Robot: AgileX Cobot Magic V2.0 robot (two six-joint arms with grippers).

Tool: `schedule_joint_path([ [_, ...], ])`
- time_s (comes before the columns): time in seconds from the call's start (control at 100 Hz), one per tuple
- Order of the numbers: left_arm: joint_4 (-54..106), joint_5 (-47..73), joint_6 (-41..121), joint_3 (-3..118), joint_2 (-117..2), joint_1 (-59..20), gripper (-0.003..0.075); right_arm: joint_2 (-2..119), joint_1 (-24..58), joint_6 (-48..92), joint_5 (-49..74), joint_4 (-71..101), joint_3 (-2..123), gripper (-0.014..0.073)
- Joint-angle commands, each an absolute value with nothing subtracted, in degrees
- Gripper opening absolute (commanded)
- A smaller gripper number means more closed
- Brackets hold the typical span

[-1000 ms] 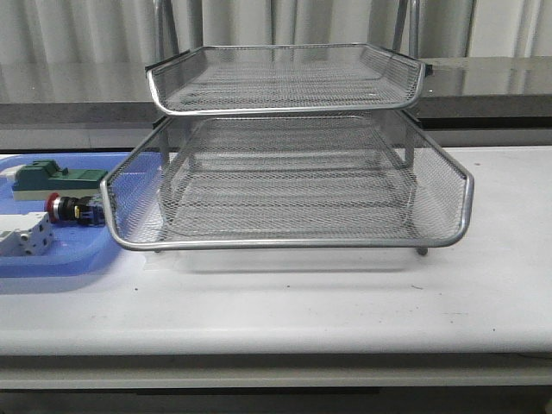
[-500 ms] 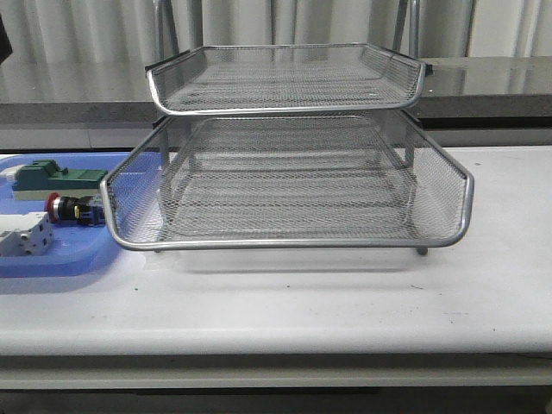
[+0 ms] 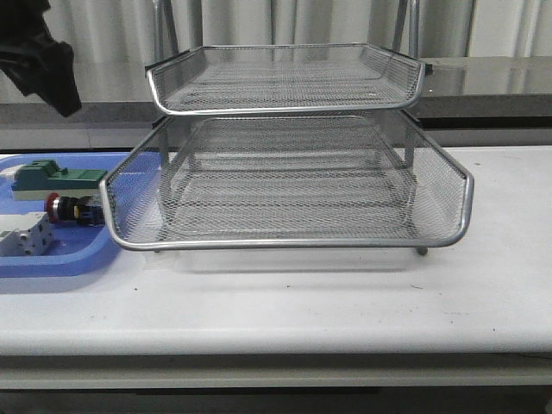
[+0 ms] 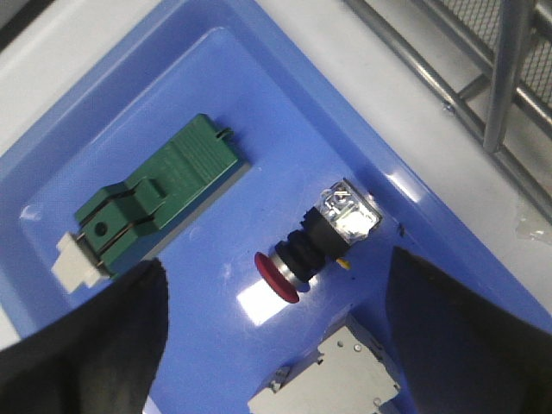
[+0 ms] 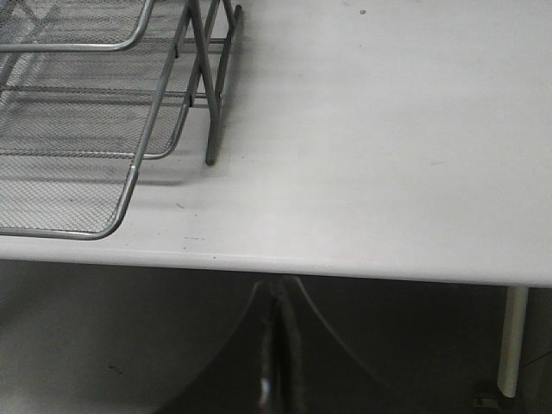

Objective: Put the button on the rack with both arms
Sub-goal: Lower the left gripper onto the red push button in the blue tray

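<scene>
Two arms: left jaws (image 4: 274,345) apart above button (image 4: 315,246); right jaws (image 5: 274,362) together.

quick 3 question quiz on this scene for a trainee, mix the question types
1. True or false: the button lies in the blue tray.
2. The left gripper is: A) shut on the button, B) open above it, C) inside the rack.
3. Fill in: in the front view, the tray sits to the ____ of the rack.

Key: 1 true; 2 B; 3 left. The button lies on its side between the green block and the white block, with nothing gripping it.
</scene>
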State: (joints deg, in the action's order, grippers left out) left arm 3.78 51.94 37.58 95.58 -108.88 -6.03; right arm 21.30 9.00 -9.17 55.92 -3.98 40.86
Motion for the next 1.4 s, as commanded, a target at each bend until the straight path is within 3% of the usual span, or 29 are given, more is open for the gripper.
schedule_joint_path([
  [0.0,5.6,52.7,42.0,100.5,-109.9,-6.4,0.0503,21.8,8.9,-9.0,52.5,-4.7,42.8,-0.0070],
  [0.35,5.8,57.3,48.5,105.0,-120.0,-6.4,0.0503,21.8,8.9,-9.0,52.5,-4.7,42.8,-0.0070],
  [1.14,8.3,57.8,53.9,105.1,-126.7,-6.4,0.0498,21.8,8.9,-9.0,52.5,-4.7,42.8,-0.0070],
  [1.26,8.3,58.0,53.9,105.3,-126.8,-6.4,0.0435,21.8,8.9,-9.0,52.5,-4.7,42.8,-0.0070],
  [1.39,8.3,58.5,53.9,107.0,-126.8,-6.4,0.0294,21.8,8.9,-9.0,52.5,-4.7,42.8,-0.0070],
])
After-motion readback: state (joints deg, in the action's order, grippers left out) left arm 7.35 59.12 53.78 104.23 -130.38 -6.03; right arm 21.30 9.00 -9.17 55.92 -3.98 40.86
